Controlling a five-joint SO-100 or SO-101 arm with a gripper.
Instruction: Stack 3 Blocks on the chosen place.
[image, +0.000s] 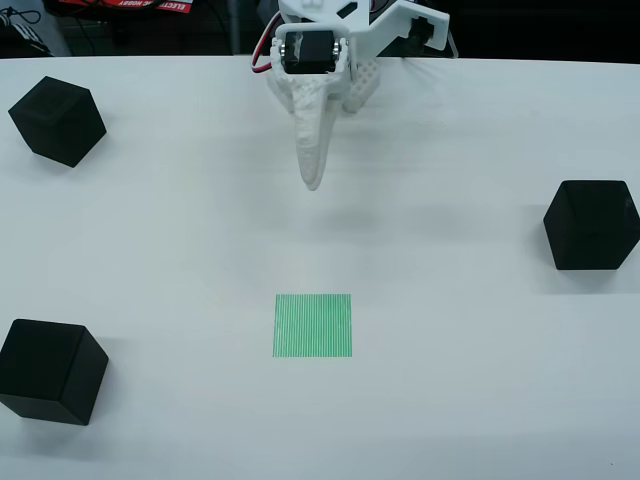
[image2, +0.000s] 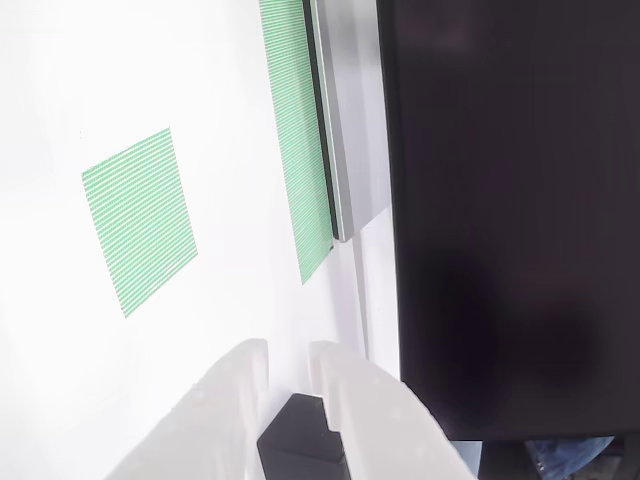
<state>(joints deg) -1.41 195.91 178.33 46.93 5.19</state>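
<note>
My gripper (image: 312, 178) hangs empty, jaws nearly together, above the white table (image: 450, 380) — behind the green striped square (image: 313, 325), which lies bare. Three black cubes (image: 57, 120) (image: 591, 224) (image: 50, 370) sit well apart around it.

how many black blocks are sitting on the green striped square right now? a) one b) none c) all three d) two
b, the green striped square is bare in the overhead view, with one block at upper left, another at lower left and a third at right.
</note>
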